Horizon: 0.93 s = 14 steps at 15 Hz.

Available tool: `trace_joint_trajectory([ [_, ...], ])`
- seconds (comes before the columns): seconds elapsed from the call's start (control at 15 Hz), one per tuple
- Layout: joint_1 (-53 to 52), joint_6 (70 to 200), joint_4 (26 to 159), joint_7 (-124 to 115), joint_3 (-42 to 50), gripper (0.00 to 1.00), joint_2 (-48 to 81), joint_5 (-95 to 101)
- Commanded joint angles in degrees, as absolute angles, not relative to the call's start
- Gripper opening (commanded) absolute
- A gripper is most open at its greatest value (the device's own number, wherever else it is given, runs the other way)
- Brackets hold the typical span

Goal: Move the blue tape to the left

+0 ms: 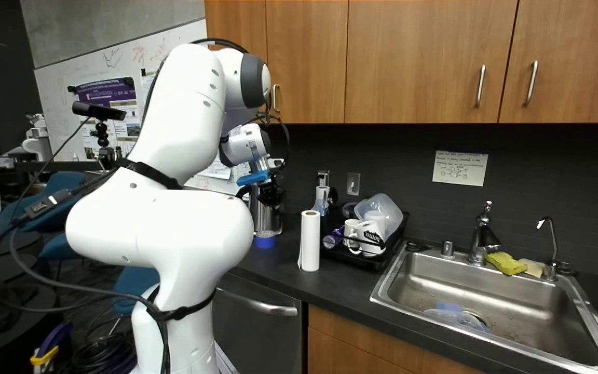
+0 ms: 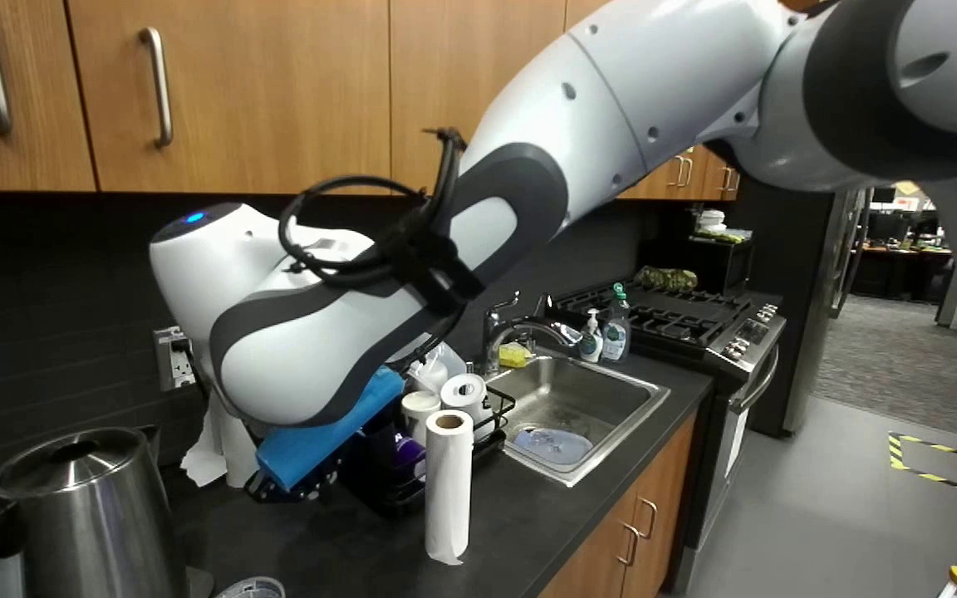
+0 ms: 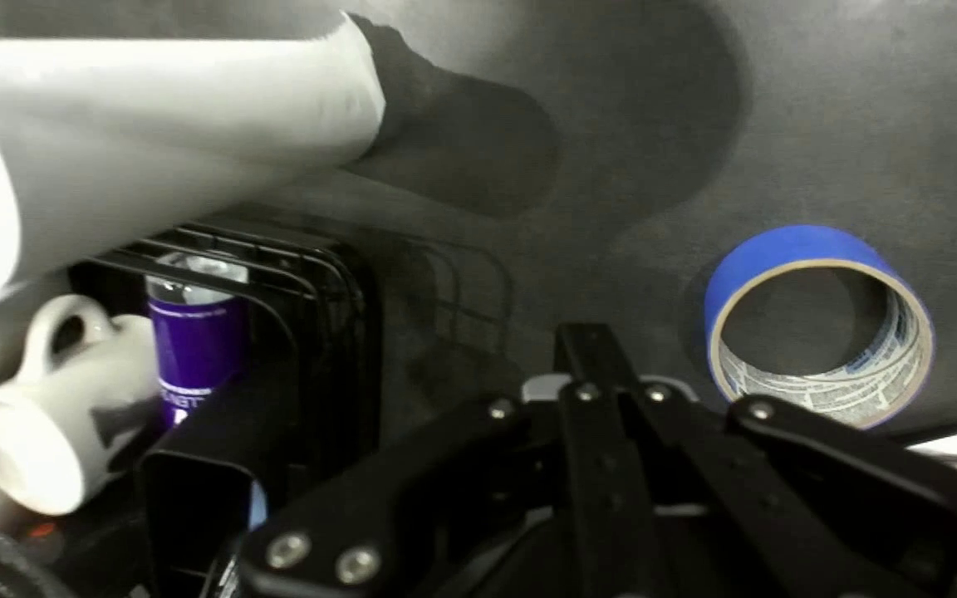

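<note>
The gripper [image 3: 599, 357] hangs above a dark counter [image 3: 611, 100], its fingers together with nothing visible between them. Just right of it in the wrist view, the blue tape [image 3: 786, 247] lies flat, hole facing up, not touching the fingers. Farther out, on the opposite side, are a black dish rack [image 3: 358, 332] and a white paper towel roll [image 3: 171, 116]; in an exterior view a steel kettle [image 2: 92, 515] stands near the tape. The step seems to be the reach: best part the fingers, centre over the ring's wall, lower one fingertip into the hole, and avoid the kettle.
</note>
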State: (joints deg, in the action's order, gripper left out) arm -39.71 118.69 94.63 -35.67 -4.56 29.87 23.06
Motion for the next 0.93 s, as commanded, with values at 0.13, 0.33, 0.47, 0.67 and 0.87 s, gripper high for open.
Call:
trace_joint_trajectory([
  [0.13, -37.48, 115.27, 110.27, -39.81, -6.78, 0.0, 14.71, 22.18],
  [0.33, -35.31, 115.99, 118.23, -43.98, -8.54, 0.0, 7.34, 22.59],
  [0.47, -33.44, 116.33, 122.73, -46.61, -10.17, 0.0, 2.35, 22.78],
  [0.67, -29.94, 115.8, 127.25, -49.59, -13.02, 0.0, -4.02, 22.96],
  [0.87, -26.06, 116.07, 130.21, -50.48, -15.82, 0.0, -8.58, 21.86],
])
